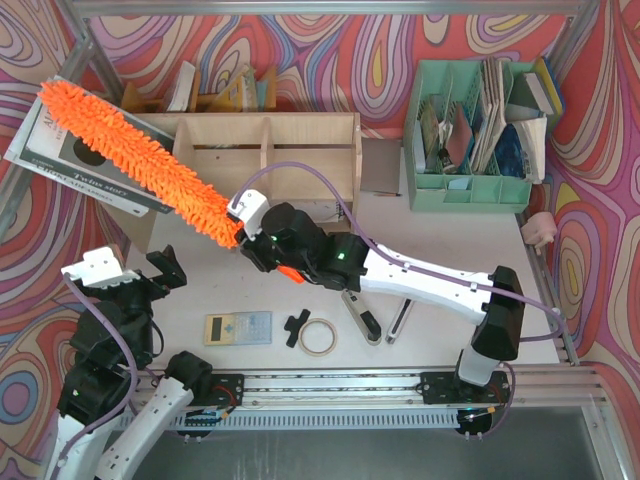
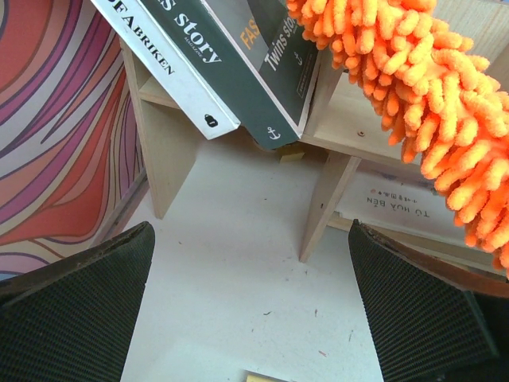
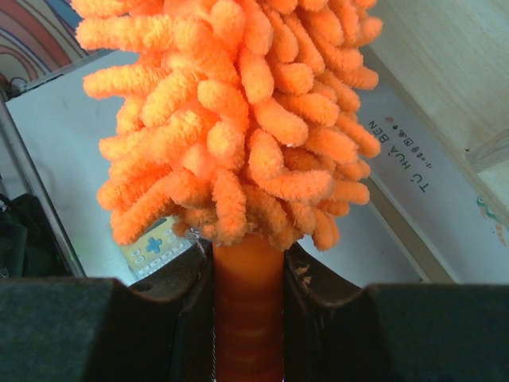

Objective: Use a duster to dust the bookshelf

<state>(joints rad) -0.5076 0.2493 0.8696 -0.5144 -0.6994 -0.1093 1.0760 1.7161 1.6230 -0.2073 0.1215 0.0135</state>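
Note:
The long fluffy orange duster lies slantwise across the left end of the plywood bookshelf, its tip over the books stacked there. My right gripper is shut on the smooth orange handle just below the fluff. In the right wrist view the handle sits clamped in my right gripper, under the duster head. My left gripper stands open at the front left, holding nothing. In its own view, my left gripper faces a shelf leg, with the duster at the upper right.
A mint green file organizer full of papers stands at the back right. A calculator, a black clip, a tape roll and a tool lie near the front edge. More books lean behind the shelf.

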